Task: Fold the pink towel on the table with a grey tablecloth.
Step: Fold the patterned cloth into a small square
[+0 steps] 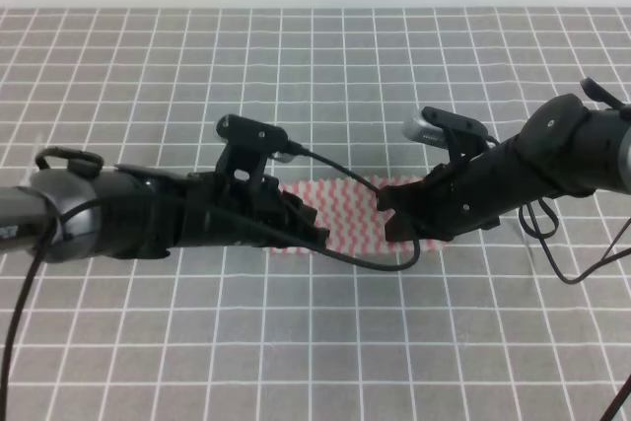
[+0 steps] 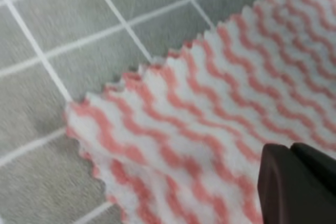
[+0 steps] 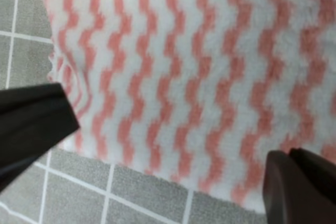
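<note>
In the right wrist view the right gripper (image 3: pixel 168 145) stands wide open, one dark finger (image 3: pixel 31 121) at the left edge of the frame and the other at the lower right corner, with the pink towel (image 3: pixel 210 72) spread between and beyond them; neither finger visibly clamps the cloth. In the left wrist view only one dark finger (image 2: pixel 296 184) of the left gripper shows, in the lower right corner over the towel (image 2: pixel 210 124), so whether that gripper is open or closed cannot be told. In the high view the towel (image 1: pixel 345 206) lies flat at the centre of the table (image 1: pixel 315 56) with its grey gridded cloth. The left gripper (image 1: pixel 314 229) covers the towel's left end and the right gripper (image 1: pixel 394 214) its right end, hiding both edges.
</note>
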Motion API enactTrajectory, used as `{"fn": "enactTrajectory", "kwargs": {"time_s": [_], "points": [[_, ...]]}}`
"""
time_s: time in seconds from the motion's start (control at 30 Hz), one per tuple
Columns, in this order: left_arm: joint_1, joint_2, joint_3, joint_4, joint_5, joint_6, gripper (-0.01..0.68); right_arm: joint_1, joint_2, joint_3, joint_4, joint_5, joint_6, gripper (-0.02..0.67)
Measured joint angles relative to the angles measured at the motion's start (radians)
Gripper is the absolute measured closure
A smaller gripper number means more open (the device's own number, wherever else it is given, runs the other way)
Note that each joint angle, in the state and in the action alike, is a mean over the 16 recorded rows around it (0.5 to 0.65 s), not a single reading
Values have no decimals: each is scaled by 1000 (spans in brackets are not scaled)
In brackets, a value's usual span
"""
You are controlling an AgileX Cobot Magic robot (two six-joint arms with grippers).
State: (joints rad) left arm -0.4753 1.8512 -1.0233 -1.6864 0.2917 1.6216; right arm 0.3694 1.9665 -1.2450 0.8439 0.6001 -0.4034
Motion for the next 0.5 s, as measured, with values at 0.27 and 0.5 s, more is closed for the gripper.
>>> {"fn": "enactTrajectory", "kwargs": {"time_s": [0.27,0.5], "points": [[9,36,-8,-14,-15,-2,673,0,-1,0,0,1,0,664],[13,57,-12,13,-72,-6,673,0,-3,1,0,2,0,664]]}}
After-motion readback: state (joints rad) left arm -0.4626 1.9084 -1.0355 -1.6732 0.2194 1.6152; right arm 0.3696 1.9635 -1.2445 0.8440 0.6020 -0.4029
